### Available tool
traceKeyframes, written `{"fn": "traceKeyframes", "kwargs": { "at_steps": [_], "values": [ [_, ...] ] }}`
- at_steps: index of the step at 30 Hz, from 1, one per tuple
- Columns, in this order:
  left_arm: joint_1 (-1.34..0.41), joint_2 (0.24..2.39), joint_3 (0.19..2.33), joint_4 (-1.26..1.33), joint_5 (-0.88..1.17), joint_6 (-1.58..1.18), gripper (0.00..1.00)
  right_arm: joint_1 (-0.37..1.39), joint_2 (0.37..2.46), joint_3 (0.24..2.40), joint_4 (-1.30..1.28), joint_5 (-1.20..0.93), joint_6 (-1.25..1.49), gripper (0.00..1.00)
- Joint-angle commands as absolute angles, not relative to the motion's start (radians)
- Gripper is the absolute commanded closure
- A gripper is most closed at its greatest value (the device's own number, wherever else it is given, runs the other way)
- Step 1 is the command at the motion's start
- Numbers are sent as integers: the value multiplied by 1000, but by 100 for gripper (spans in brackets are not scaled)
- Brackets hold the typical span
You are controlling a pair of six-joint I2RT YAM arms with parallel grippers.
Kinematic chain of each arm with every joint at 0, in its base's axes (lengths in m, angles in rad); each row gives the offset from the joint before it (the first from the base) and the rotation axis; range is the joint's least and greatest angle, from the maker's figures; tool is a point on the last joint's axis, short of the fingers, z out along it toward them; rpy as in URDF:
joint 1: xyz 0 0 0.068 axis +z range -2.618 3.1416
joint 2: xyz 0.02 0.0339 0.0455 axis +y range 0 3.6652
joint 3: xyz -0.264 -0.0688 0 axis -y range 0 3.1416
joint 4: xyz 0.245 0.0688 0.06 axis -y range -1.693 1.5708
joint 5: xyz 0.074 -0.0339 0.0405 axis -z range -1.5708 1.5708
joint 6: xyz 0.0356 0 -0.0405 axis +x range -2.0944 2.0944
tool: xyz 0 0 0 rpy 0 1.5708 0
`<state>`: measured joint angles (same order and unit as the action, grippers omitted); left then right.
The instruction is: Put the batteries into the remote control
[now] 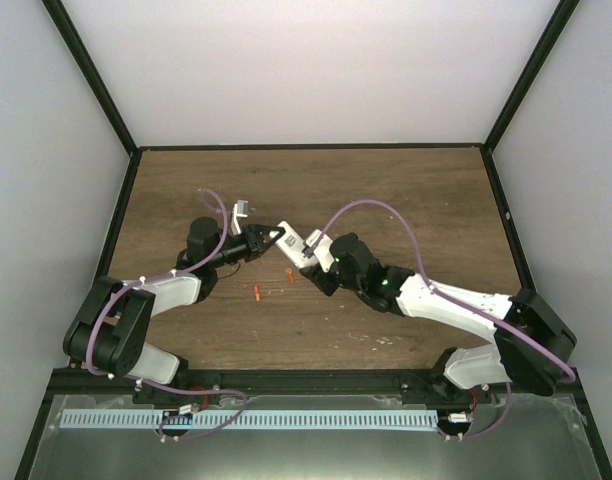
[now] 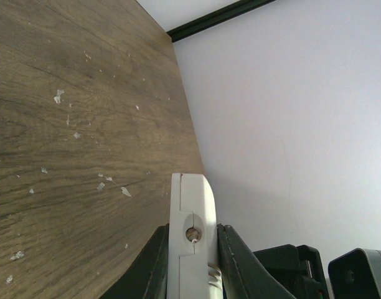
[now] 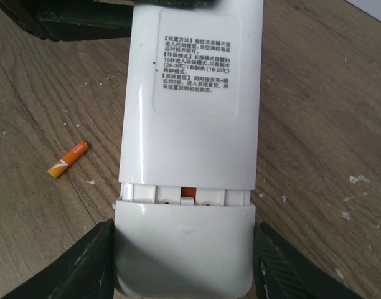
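The white remote control (image 1: 288,238) is held above the table between both grippers. In the right wrist view its back (image 3: 193,93) faces up, with a printed label. The white battery cover (image 3: 183,249) sits on its near end, with a narrow gap where a bit of orange (image 3: 189,190) shows. My right gripper (image 3: 184,255) is shut on the cover's two sides. My left gripper (image 2: 192,249) is shut on the remote's other end, seen edge-on (image 2: 190,212). One orange battery (image 3: 68,159) lies on the table, also in the top view (image 1: 258,293). Another orange bit (image 1: 289,274) lies nearby.
Pale specks (image 2: 58,96) are scattered over the brown wooden table (image 1: 406,200). White walls and a black frame (image 1: 311,147) close in the back and sides. The right arm's purple cable (image 1: 386,210) loops above it.
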<state>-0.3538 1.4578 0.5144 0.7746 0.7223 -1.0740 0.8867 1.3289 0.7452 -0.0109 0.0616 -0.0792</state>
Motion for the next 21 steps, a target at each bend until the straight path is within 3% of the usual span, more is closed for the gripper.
{"fn": "traceKeyframes", "kwargs": {
  "at_steps": [1,5,21],
  "values": [
    [-356,1466,538,810,723,-1077,100,882,1330,780,-28,54,-88,59],
    [-356,1474,543,805,718,-1070,100,883,1332,771,-37,51,-82,66],
    [-315,1462,577,761,690,-1042,100,882,1333,712,-61,8,-70,68]
  ]
}}
